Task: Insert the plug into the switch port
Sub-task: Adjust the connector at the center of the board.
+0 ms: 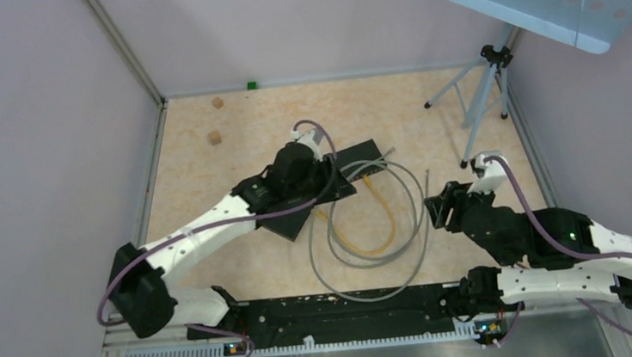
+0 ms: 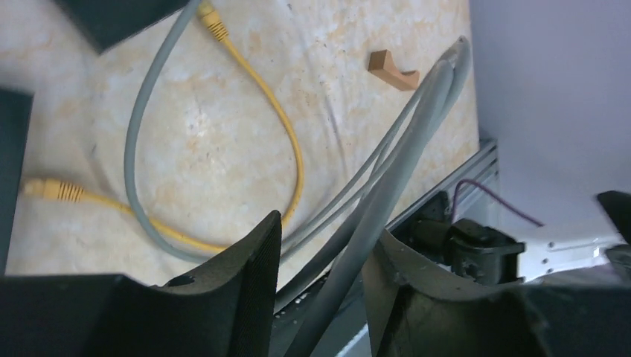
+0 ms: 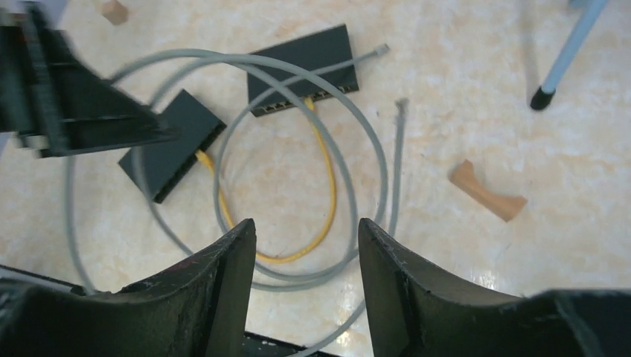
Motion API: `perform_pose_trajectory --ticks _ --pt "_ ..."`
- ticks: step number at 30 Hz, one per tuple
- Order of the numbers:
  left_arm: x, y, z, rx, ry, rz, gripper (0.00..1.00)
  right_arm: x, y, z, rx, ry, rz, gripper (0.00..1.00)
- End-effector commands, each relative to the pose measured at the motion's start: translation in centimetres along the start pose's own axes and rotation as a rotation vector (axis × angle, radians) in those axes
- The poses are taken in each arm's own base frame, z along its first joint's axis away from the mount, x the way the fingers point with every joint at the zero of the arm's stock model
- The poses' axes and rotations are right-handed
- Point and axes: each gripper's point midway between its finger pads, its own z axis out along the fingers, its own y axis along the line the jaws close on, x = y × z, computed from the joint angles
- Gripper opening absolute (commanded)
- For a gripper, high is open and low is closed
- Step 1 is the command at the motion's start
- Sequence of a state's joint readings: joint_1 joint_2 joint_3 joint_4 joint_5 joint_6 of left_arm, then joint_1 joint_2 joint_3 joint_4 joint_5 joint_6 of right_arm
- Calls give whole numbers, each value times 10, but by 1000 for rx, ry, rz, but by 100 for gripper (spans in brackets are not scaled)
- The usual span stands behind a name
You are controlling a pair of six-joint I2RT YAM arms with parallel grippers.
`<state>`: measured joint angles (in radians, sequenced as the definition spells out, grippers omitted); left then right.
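1. On the table ahead of the right gripper (image 3: 306, 245), a free plug (image 3: 402, 104) ends a straight run of gray cable (image 3: 393, 171). Its long axis points away from the gripper toward the far wall, slightly right of the gap between the fingers.
2. The switch (image 3: 305, 67) lies beyond and to the left of that plug, near it but apart, with its port row (image 3: 305, 100) facing the arms. A yellow cable (image 3: 327, 186) sits in one port and loops to a second switch (image 3: 171, 145).
3. A second gray plug (image 3: 383, 50) lies tilted just off the switch's right corner. I cannot tell which of the two plugs is meant.
4. The right arm is nearer to both plugs. The left arm hangs over the switches.
5. The right gripper is released, with its fingers spread, nothing between them and nothing touched.
6. The left gripper (image 2: 324, 227) has its jaws closed on the gray cable running through the gap, so the cable looks clamped rather than loose.
7. The next move probably calls for the right gripper to reach forward and down and close across the cable's axis just behind the plug. The wooden block (image 3: 487, 192) to the right looks out of the way.
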<state>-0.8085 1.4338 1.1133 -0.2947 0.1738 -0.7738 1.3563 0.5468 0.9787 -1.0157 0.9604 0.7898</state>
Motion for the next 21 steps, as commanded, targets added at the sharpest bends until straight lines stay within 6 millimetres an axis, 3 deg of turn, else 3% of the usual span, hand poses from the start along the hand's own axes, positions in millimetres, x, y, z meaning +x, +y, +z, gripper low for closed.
perform_pose_trajectory --ticks 1,5,11,16,21 --pt "1 6 -29 -11 -156 -281 0 28 -13 1 146 102 116 53" --pt "27 14 -34 -81 -185 -305 0 52 -13 5 199 177 101 52" --pt "42 10 -40 -118 -226 -306 0 74 -9 23 176 262 101 48" --pt "42 32 -43 -207 -268 -313 0 104 -5 58 139 375 110 52" --pt "52 70 -44 -350 -285 -282 0 97 -21 83 190 350 67 54"
